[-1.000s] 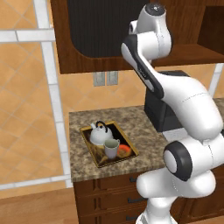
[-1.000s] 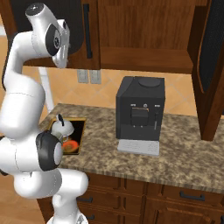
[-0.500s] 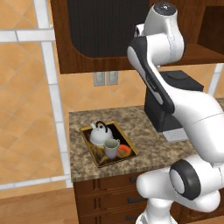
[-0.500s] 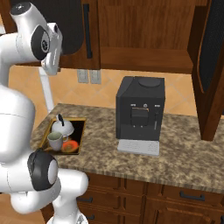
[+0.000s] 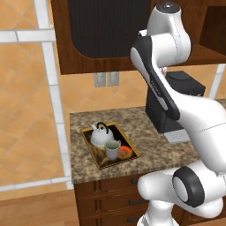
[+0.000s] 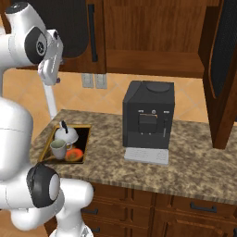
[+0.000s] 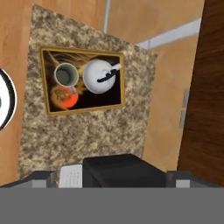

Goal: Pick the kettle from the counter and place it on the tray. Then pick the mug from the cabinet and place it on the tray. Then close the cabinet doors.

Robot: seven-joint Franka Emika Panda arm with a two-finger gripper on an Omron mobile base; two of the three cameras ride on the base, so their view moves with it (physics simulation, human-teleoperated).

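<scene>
Hand fingers cropped; mug hides part of tray.

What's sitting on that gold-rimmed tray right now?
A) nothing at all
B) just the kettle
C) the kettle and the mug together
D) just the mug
C: the kettle and the mug both stand inside the tray, side by side, next to its orange-red spot; the hand view shows the same from above.
</scene>
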